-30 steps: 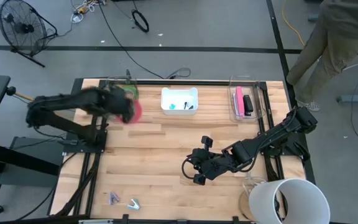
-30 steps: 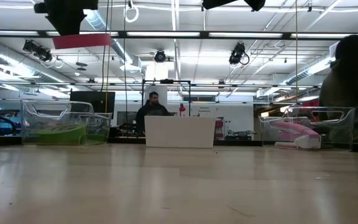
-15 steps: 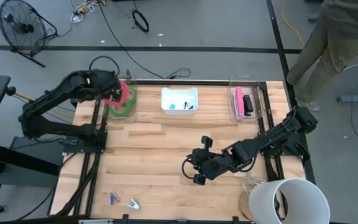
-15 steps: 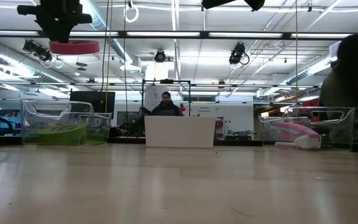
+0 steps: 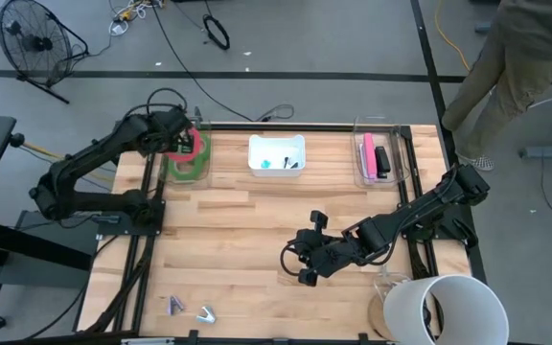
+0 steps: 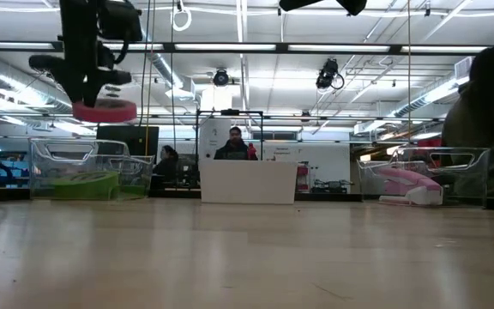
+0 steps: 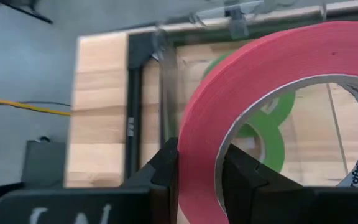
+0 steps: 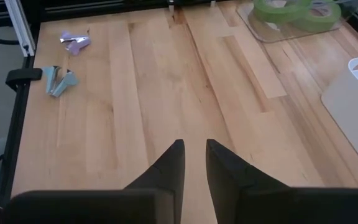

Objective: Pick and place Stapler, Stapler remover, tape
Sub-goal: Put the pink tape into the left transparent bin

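- At the far left corner of the wooden bench [image 5: 257, 240] we see the left gripper [image 5: 182, 142] closed on the wall of a flat red-pink ring of tape [image 7: 241, 93]: one finger is inside the open centre, the other outside.
- Directly below it stands a clear plastic bin [image 5: 202, 165] holding two flat green tape rings [image 7: 266, 127]. In the low view the red-pink roll [image 6: 104, 110] hangs flat above the bin's rim [image 6: 84, 146], not touching it.
- The relation that matters, in our judgement, is vertical: the roll lies level, its opening upward, and the bin is straight underneath, so what remains is a descent and a release. Whether the roll is centred within the bin walls we cannot tell for sure.
- Along the far edge, middle, sits a white rectangular tub [image 5: 276, 154] with small blue items inside.
- Toward the far right corner, a second clear tray [image 5: 360, 177] holds a pink stapler [image 5: 368, 153] and a dark one beside it.
- The right gripper [image 5: 300, 261] hovers well up over the near middle of the bench, fingers almost together and holding nothing, well apart from the tape; the left arm is plainly the nearer one.
- At the near left edge lie small metal staple removers [image 5: 190, 309], untouched.
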